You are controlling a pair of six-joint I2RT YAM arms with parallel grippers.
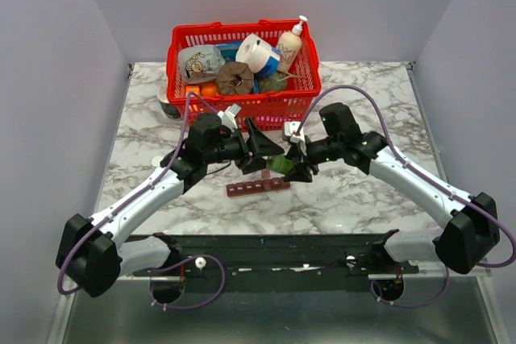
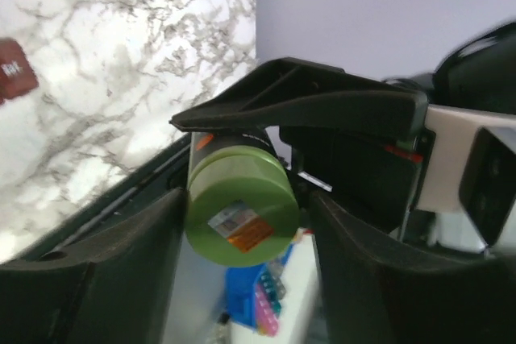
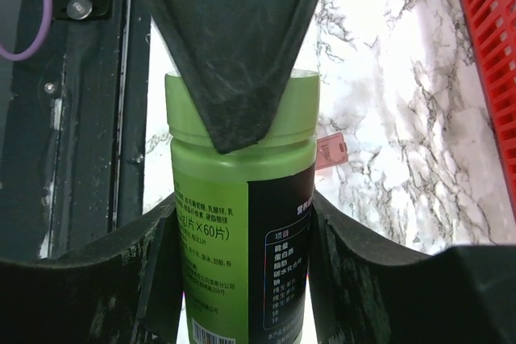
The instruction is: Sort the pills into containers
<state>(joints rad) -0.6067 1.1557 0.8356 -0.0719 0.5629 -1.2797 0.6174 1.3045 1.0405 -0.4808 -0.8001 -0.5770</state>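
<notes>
Green bottle [image 3: 234, 223], dark red organizer [image 1: 258, 187], red basket [image 1: 242, 105], grey-veined white table [image 1: 339, 199]

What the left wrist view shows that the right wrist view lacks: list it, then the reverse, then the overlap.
Left wrist only: the green bottle seen end-on, a sticker on its round face, and the lilac wall behind.
Right wrist only: the bottle's side with its printed label, the red basket, and a lilac cable.
Both: the bottle, the marble table and a corner of the pill organizer.
</notes>
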